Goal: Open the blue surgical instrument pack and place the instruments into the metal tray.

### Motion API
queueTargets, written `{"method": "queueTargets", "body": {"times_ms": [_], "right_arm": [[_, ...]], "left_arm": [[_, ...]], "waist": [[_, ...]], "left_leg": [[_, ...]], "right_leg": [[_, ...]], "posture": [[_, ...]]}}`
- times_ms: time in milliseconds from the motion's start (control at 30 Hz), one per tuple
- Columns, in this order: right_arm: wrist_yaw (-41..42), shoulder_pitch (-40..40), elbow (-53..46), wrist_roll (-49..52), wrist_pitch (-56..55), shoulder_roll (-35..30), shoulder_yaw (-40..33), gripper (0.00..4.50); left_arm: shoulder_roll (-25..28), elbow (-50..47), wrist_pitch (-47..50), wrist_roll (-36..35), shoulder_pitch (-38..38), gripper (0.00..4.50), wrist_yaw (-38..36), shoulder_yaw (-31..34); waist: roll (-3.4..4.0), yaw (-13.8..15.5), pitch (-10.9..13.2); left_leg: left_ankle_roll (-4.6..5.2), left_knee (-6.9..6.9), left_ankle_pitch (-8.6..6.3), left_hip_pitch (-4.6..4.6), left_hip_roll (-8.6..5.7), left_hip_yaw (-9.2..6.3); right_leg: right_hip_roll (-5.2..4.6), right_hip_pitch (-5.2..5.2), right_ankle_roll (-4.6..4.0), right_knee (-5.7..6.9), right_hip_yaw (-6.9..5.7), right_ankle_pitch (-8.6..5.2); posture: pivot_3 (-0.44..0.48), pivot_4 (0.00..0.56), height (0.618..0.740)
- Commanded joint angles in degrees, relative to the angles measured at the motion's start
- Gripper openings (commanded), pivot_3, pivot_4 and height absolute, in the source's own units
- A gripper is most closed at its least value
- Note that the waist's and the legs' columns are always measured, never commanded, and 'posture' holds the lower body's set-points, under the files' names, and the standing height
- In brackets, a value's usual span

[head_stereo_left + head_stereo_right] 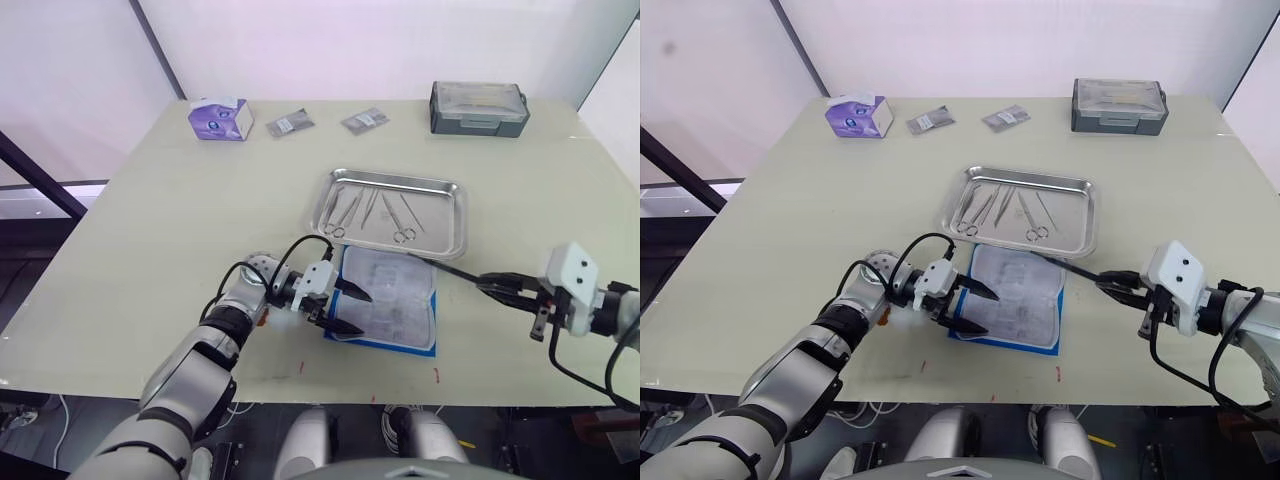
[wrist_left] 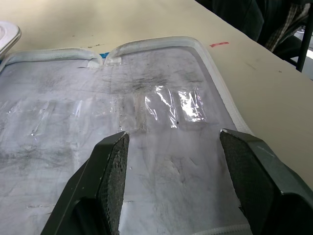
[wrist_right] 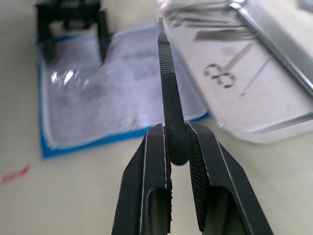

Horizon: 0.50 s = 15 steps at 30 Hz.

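The blue surgical instrument pack [image 1: 390, 298] lies unfolded near the table's front edge, clear lining up, its pockets looking empty [image 2: 146, 105]. My left gripper [image 1: 343, 310] is open, fingers spread over the pack's left edge. My right gripper [image 1: 497, 286] is shut on a slim dark instrument [image 3: 166, 73] whose tip reaches left over the pack's far right corner, just short of the metal tray [image 1: 452, 186]. Several instruments [image 1: 375, 212] lie inside the tray, among them scissors [image 3: 222, 73].
A purple tissue box [image 1: 220, 119] stands at the back left, two small grey packets [image 1: 290, 125] [image 1: 364, 121] lie beside it, and a grey lidded box [image 1: 478, 107] sits at the back right. Red tape marks [image 1: 436, 375] dot the front edge.
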Motion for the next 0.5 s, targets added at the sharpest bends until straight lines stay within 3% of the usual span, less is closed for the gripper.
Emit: {"method": "queueTargets", "body": {"times_ms": [33, 500], "right_arm": [[-5.2, -1.8, -2.4, 1.8, 4.2, 2.4, 0.6, 0.00], [-21.5, -13.6, 1.6, -0.6, 13.8, 11.8, 5.9, 0.00]], "left_arm": [[-1.0, 4.2, 1.4, 3.2, 4.2, 3.11, -2.2, -4.2], [-1.4, 4.8, 1.1, 3.5, 4.0, 3.11, -2.2, -3.2]], "waist": [[0.01, 0.0, 0.0], [0.09, 0.0, -0.1]], "left_leg": [[0.00, 0.00, 0.00, 0.00, 0.00, -0.01], [0.00, 0.00, 0.00, -0.02, -0.01, -0.02]], "right_leg": [[0.00, 0.00, 0.00, 0.00, 0.00, 0.00], [0.00, -0.02, 0.00, 0.01, -0.02, 0.00]], "posture": [[0.000, 0.150, 0.738], [0.000, 0.150, 0.738]]}}
